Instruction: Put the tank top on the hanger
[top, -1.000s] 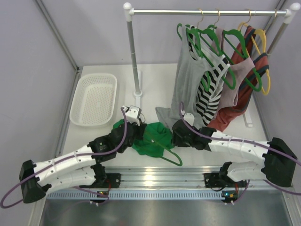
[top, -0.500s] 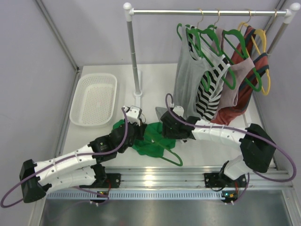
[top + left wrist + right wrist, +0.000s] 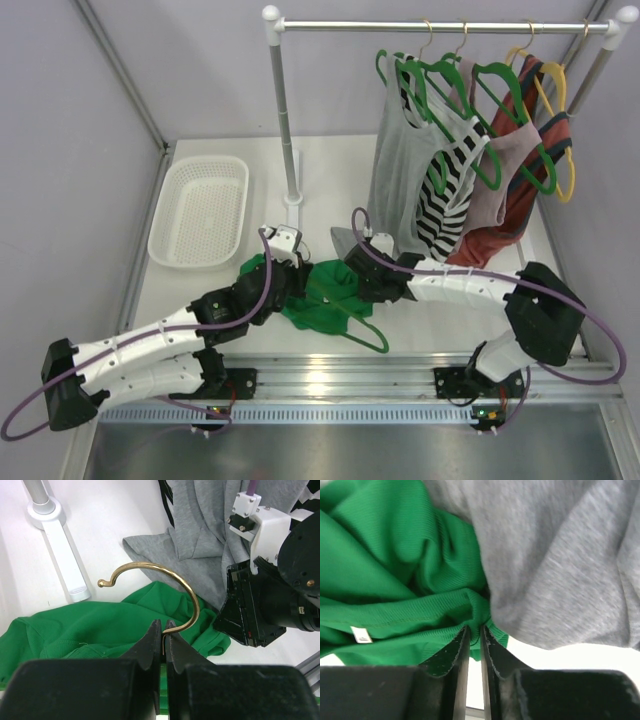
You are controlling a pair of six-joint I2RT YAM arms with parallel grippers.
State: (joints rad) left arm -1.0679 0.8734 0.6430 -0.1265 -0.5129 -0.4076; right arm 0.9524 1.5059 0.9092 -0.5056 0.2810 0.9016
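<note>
Right end effector point(image 3: 474, 632) (arm reaching left) pinches tank top point(image 3: 395, 555); left end effector point(image 3: 162, 630) grips hanger point(image 3: 142, 564).

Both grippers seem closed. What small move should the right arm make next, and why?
Probably lift the right gripper a little, away from the grey top. Its jaws pinch an edge of the tank top, right beside the grey hem, while the left gripper holds the hanger's hook.

Bright green tank top point(image 3: 328, 290), gold-hooked green hanger point(image 3: 196, 605) — grey top point(image 3: 395, 170), black-and-white striped top point(image 3: 440, 210), white basket point(image 3: 205, 210)
</note>
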